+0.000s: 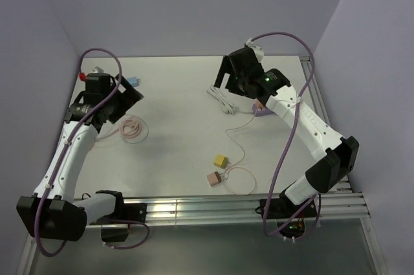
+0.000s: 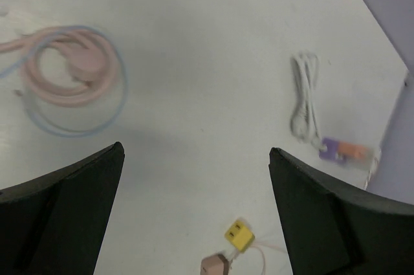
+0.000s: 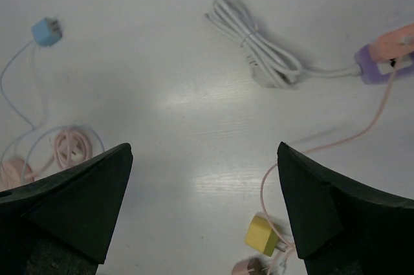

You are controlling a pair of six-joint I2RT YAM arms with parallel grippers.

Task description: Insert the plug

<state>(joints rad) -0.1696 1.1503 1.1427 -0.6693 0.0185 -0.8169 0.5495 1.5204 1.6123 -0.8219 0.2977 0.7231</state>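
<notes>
The right gripper (image 3: pixel 204 147) is hanging with its jaws spread wide, gripping nothing. The yellow plug (image 3: pixel 262 235) is lying on the table (image 3: pixel 181 94) well apart from it, back toward the arm's base, just beside a pink plug (image 3: pixel 249 267). The left gripper (image 2: pixel 196 152) is gaping wide and empty too, and both plugs are sitting well off from it.
</notes>
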